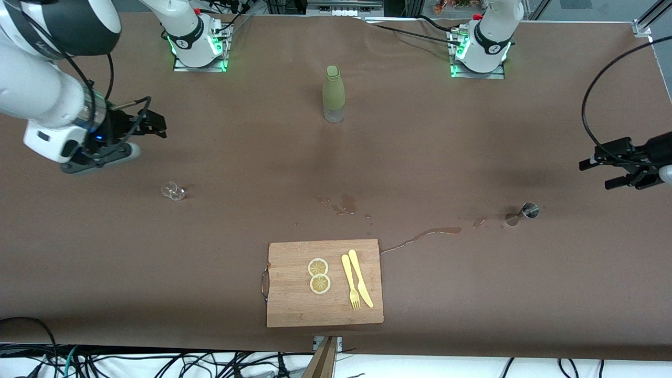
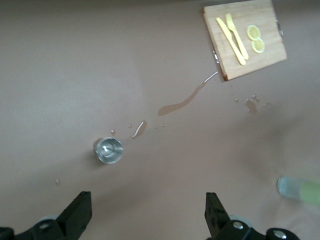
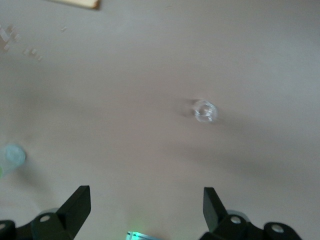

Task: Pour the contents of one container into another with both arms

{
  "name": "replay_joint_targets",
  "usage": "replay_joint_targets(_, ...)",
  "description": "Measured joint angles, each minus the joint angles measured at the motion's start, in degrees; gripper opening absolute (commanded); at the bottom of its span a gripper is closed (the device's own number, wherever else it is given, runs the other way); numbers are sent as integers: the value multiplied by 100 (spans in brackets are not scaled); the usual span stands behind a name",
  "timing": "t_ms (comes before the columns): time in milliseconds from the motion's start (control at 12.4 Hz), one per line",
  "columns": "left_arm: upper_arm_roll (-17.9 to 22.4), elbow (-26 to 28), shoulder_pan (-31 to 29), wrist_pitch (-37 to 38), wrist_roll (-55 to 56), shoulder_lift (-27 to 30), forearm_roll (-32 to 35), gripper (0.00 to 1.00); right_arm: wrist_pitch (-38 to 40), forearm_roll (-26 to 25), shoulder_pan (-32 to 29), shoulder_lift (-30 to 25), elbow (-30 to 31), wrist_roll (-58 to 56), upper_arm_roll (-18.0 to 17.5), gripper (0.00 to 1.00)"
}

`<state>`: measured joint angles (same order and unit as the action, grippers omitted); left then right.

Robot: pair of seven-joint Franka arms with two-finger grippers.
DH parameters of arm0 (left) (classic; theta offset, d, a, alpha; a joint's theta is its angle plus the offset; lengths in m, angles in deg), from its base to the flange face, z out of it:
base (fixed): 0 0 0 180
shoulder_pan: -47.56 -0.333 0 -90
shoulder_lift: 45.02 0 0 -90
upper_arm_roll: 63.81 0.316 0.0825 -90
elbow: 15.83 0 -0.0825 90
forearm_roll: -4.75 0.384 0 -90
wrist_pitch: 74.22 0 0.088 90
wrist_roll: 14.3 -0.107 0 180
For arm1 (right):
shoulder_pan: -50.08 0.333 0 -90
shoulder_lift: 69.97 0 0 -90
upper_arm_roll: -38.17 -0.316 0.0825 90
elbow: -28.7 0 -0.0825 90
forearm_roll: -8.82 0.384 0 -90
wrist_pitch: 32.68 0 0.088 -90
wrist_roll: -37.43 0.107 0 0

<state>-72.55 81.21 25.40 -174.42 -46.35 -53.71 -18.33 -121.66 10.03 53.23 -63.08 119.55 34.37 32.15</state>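
Note:
A small clear glass (image 1: 173,191) (image 3: 205,111) stands on the brown table toward the right arm's end. My right gripper (image 1: 161,126) (image 3: 145,207) hangs open and empty over bare table, apart from the glass. A small metal cup (image 1: 529,210) (image 2: 109,150) stands toward the left arm's end, with spilled liquid (image 1: 436,232) trailing from it. My left gripper (image 1: 596,175) (image 2: 146,215) is open and empty over bare table at that end, apart from the cup. A green bottle (image 1: 333,94) (image 2: 300,189) stands upright mid-table, between the two bases.
A wooden cutting board (image 1: 294,304) (image 2: 265,60) lies mid-table near the front edge. It carries two lemon slices (image 1: 318,275), a yellow knife (image 1: 361,278) and a yellow fork (image 1: 350,283). A second small puddle (image 1: 346,205) lies just farther from the front camera than the board.

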Motion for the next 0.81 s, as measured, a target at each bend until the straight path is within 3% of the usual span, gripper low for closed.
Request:
replay_joint_targets(404,-231,472,219,-43,1611,798,854,100,-2,-30,-413,-606,61,615,650,100)
replay_joint_targets(808,-611,523,350,234,2430,1474,1438,100,-124,-30,-400,-898,345,961,669,100)
